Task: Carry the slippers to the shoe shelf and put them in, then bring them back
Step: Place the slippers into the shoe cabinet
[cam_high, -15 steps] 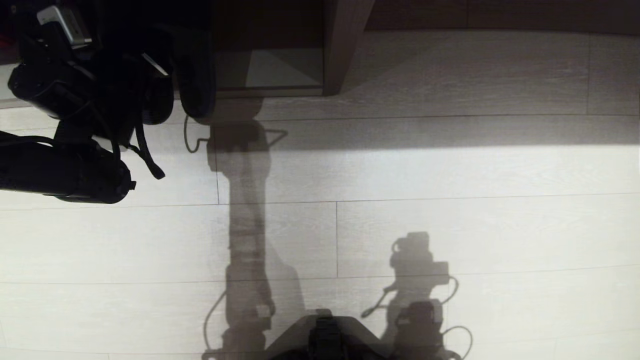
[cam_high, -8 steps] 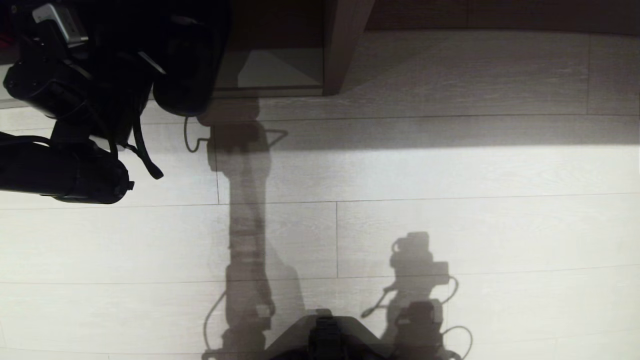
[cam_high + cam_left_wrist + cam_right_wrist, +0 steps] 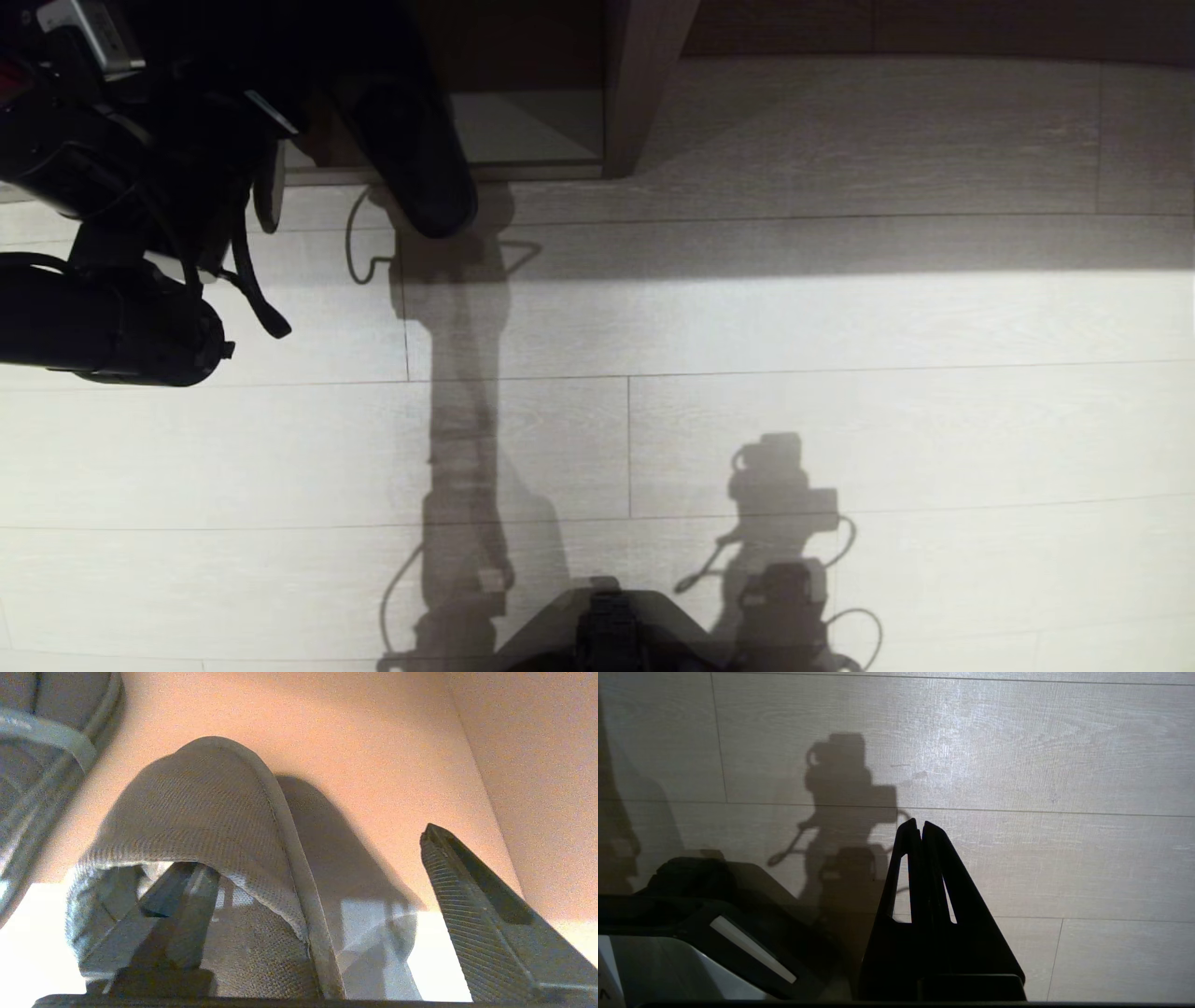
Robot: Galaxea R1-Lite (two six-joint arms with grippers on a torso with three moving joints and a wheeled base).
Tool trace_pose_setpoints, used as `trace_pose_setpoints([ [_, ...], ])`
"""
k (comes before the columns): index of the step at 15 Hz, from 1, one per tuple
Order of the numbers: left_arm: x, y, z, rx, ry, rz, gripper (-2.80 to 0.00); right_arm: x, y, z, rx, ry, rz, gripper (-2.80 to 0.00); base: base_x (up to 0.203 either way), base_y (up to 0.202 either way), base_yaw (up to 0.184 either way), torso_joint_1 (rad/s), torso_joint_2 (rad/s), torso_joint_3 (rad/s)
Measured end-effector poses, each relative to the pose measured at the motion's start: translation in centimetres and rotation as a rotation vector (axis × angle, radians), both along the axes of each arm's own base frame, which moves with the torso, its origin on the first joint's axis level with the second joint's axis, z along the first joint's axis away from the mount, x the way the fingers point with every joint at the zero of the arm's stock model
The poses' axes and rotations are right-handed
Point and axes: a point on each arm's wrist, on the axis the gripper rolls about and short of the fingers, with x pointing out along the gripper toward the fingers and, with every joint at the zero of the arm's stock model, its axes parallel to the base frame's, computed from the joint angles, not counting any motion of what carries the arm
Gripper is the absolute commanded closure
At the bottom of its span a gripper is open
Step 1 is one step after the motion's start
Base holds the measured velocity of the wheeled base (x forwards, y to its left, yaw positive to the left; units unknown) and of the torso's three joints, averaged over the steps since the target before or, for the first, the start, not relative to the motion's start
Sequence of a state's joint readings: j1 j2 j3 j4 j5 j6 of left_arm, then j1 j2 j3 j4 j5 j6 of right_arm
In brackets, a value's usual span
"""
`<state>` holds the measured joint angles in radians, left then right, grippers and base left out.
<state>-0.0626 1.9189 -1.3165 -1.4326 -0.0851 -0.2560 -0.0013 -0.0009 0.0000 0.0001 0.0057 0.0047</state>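
Now the left gripper [image 3: 299, 905] is spread apart, one finger [image 3: 177, 905] inside the released slipper [image 3: 210, 812], set on the shoe shelf [image 3: 373, 742]; a second slipper [image 3: 37, 742] is seen beside.

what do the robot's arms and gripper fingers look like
The left arm is bulky black, with looping black cables and a small silver-white block near the wrist. The left gripper has long dark tapered fingers with ribbed faces. The right gripper is black, with wedge-shaped fingers.
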Motion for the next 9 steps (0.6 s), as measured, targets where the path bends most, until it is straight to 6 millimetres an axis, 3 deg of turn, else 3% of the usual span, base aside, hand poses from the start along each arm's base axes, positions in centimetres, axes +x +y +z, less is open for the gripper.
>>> trace_pose_setpoints([
  [9,1.8,0.0,-3.4,0.065,0.028,-0.015,-2.80,0.0,0.0,0.0,0.000,0.000,0.000,0.00,0.000,0.000,0.000,0.000,0.00,0.000],
])
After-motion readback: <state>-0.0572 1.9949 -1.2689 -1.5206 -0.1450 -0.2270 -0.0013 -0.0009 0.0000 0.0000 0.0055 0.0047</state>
